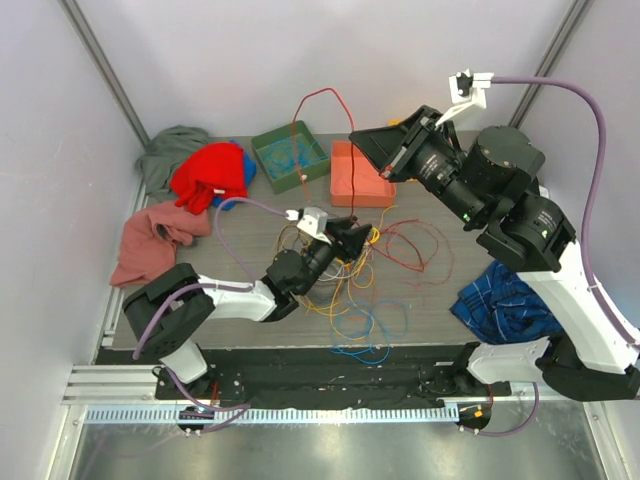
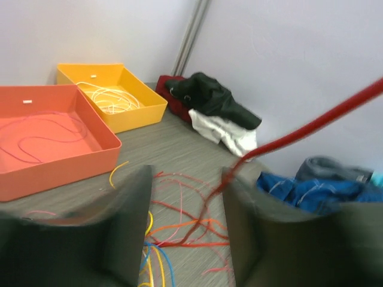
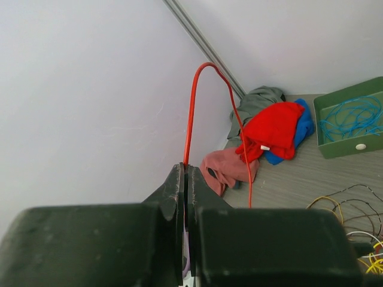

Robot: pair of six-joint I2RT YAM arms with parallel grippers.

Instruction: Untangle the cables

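While most of the cables (image 1: pixel 352 285) lay in a loose knot at mid-table, thin loops of yellow, orange, red, blue and brown crossing one another, one red cable (image 1: pixel 322 92) rose out of it in a tall, narrow arc. The right gripper (image 3: pixel 186 173) was pinched shut on that strand's upper end and held high, probably so the strand's length would lift free of the rest. The left gripper (image 2: pixel 187 185) sat low over the knot with its jaws well apart, gripping nothing. The red cable ran between them, which looked like a way to guide or pin it near the tangle. Beyond the knot, an orange tray (image 1: pixel 350 180) held reddish strands and a green tray (image 1: pixel 268 145) held blue ones, which suggested sorting by colour.
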